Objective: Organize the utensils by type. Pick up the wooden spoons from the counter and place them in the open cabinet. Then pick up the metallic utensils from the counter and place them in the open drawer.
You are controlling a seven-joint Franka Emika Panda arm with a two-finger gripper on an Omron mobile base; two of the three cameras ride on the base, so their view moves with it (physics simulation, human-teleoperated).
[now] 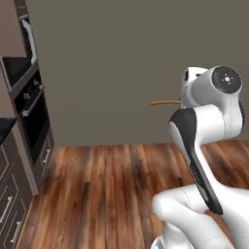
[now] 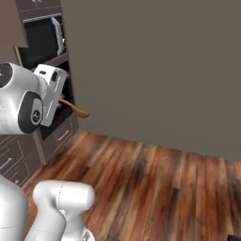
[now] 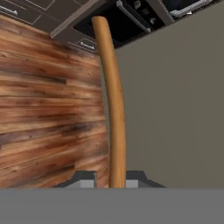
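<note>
A wooden spoon [image 3: 114,109] sits clamped between the jaws, held mid-air; keep it level and gripped firmly while carrying toward the cabinet.

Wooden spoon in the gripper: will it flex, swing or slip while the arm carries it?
The wooden spoon looks rigid, so flex is unlikely. It juts far past the gripper, held near one end, so it may pivot. Its smooth rounded handle could slip.
</note>
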